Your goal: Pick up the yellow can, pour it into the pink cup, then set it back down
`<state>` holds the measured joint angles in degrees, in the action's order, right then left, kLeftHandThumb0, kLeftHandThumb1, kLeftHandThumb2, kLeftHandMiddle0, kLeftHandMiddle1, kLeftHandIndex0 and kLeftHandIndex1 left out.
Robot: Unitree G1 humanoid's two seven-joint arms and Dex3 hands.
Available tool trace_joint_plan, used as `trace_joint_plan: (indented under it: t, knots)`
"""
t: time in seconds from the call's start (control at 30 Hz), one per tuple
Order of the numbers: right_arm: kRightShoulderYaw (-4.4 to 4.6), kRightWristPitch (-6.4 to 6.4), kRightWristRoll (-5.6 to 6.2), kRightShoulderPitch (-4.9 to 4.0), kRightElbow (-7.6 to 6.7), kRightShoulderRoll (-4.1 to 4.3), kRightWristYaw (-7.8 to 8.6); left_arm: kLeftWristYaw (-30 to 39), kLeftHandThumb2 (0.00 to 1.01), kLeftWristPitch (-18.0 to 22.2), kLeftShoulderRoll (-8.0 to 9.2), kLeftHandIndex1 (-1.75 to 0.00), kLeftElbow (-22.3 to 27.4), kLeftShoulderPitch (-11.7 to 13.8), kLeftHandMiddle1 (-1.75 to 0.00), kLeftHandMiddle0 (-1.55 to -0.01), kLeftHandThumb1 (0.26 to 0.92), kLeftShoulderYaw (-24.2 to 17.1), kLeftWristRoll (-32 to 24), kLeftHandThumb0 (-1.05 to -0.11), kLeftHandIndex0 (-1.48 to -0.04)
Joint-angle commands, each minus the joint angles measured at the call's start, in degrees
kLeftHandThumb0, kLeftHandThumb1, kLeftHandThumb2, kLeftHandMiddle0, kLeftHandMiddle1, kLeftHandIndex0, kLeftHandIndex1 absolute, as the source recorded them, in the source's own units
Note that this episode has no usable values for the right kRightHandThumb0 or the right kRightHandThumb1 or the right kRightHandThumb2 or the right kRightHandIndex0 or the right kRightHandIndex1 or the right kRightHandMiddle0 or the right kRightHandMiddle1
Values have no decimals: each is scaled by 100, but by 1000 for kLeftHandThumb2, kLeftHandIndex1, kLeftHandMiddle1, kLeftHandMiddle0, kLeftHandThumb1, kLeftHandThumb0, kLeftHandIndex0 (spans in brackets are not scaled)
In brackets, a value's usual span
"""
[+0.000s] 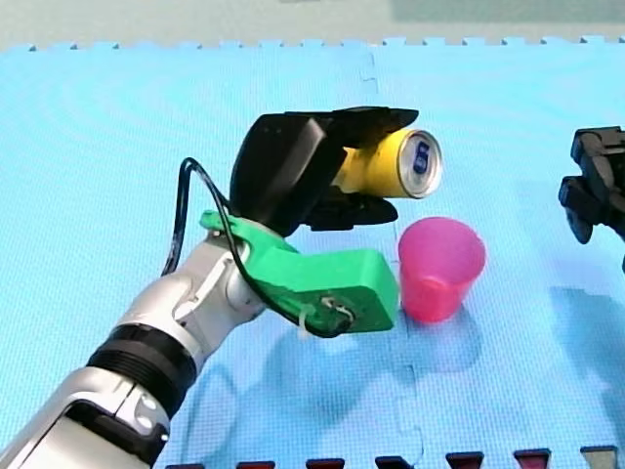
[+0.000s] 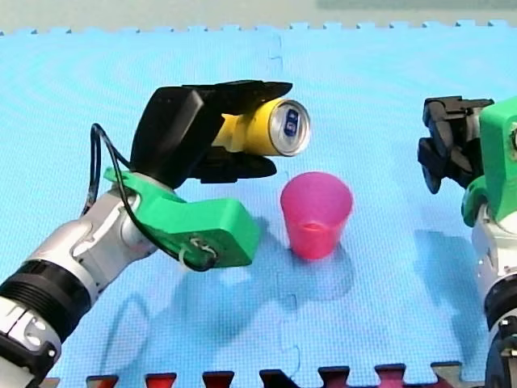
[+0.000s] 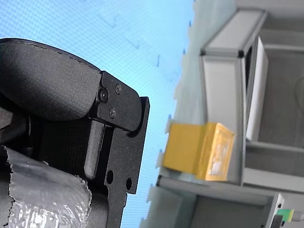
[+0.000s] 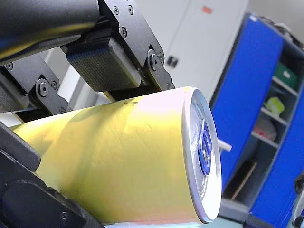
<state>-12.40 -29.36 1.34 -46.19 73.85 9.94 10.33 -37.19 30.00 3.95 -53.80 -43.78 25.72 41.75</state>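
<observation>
My left hand is shut on the yellow can, which it holds tipped on its side in the air. The can's silver top with a blue tab faces right, above and just left of the pink cup. The cup stands upright on the blue mat. In the second wrist view the yellow can lies between black fingers, top end outward. My right hand hangs at the right edge, apart from the cup, holding nothing.
The blue foam mat covers the whole work surface. A row of dark red and grey tiles runs along its near edge. In the first wrist view a yellow box sits by grey metal framing past the mat's edge.
</observation>
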Motion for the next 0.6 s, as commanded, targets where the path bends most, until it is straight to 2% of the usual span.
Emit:
trace_joint_plan:
  t: [0.0,0.07,0.1,0.13,0.2,0.3,0.4,0.57]
  knots:
    - [-11,-2,20,-34,-1,13,5,-98,5,-46,64,-15,43,-85,-71,-1454,804,49,62,-361,-1222]
    - [-13,-1,21,-36,-1,10,1,-166,5,-81,89,-16,63,-90,-85,-1459,807,83,126,-360,-1230]
    - [-14,-2,21,-35,0,8,0,-198,4,-99,102,-12,79,-89,-152,-1434,810,100,155,-360,-1237]
    - [-14,-4,21,-34,-1,7,-1,-229,2,-118,118,-6,96,-88,-535,-1244,814,117,183,-359,-1243]
    - [-16,-9,22,-30,-1,5,-1,-326,1,-170,153,-3,130,-87,-977,-1028,818,161,270,-355,-1252]
    - [-16,-13,21,-24,-4,7,-4,-512,1,-282,195,-2,149,-99,-1243,-918,824,251,435,-348,-1254]
    - [-12,-17,15,-21,-5,10,-9,-674,2,-382,234,-2,151,-125,-1374,-866,830,345,596,-335,-1258]
    - [-2,-18,0,-18,3,13,-22,-981,3,-649,269,-17,308,-171,-1479,-823,841,531,906,-299,-1289]
